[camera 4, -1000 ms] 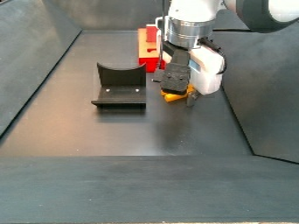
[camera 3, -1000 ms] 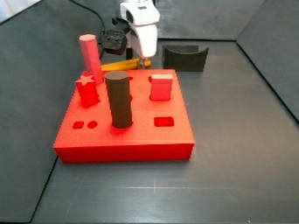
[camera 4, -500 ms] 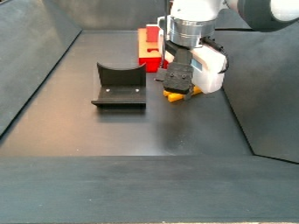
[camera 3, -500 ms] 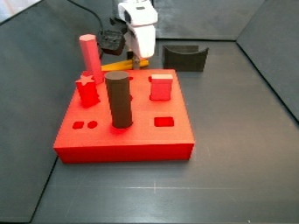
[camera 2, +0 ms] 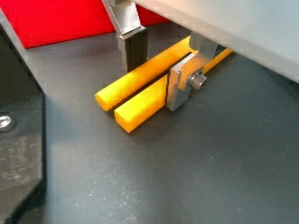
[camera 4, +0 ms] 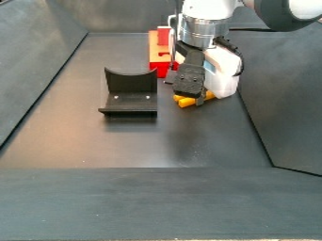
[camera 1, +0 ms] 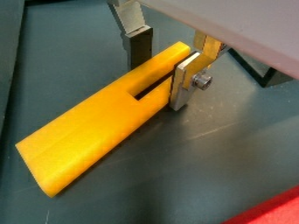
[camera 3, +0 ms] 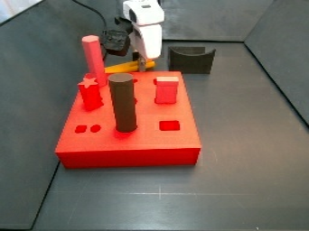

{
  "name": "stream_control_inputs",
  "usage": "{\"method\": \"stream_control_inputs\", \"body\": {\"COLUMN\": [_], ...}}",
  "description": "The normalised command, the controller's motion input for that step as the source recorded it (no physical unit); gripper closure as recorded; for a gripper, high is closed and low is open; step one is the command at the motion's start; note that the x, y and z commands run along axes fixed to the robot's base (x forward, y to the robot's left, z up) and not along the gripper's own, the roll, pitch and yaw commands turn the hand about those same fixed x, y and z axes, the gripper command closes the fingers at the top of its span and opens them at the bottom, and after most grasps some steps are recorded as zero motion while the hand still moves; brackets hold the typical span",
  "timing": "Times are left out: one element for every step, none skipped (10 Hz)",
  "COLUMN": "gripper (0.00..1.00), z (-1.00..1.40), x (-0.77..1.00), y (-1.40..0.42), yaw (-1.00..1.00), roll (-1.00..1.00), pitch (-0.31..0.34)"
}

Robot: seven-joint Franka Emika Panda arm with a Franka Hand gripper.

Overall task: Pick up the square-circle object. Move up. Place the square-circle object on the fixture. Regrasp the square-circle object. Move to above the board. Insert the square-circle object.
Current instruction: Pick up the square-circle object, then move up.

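Two fingers [camera 1: 184,80] clamped yellow object [camera 1: 100,122] | gripper [camera 1: 163,68] low on floor | board [camera 3: 126,126] at its 6 o'clock | fixture [camera 3: 191,60] at 3

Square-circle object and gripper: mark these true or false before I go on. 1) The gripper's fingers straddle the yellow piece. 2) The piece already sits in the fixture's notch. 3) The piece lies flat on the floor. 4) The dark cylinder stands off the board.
1) True. In both wrist views the gripper has one finger on each side of the square-circle object; the pads press it.
2) False. The fixture is empty in a side view; the piece lies beside the board, under the gripper.
3) True. In both wrist views it lies flat on the dark floor.
4) False. The dark cylinder stands upright on the board.
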Motion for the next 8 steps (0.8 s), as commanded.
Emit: {"method": "stream_control_inputs", "body": {"gripper": [1.0, 1.0, 1.0, 1.0, 1.0, 1.0, 1.0, 1.0], "z": [0.0, 0.0, 0.83, 0.76, 0.63, 0.51, 0.36, 0.21], "x": [0.0, 0.0, 0.0, -0.05, -0.06, -0.05, -0.03, -0.02], "y": [0.0, 0.0, 0.0, 0.0, -0.01, -0.01, -0.01, -0.01], "yaw": [0.0, 0.0, 0.0, 0.01, 0.01, 0.01, 0.01, 0.01], "roll": [0.0, 0.0, 0.0, 0.0, -0.01, -0.01, -0.02, -0.03], "pitch": [0.0, 0.0, 0.0, 0.036, 0.036, 0.031, 0.038, 0.043]}}
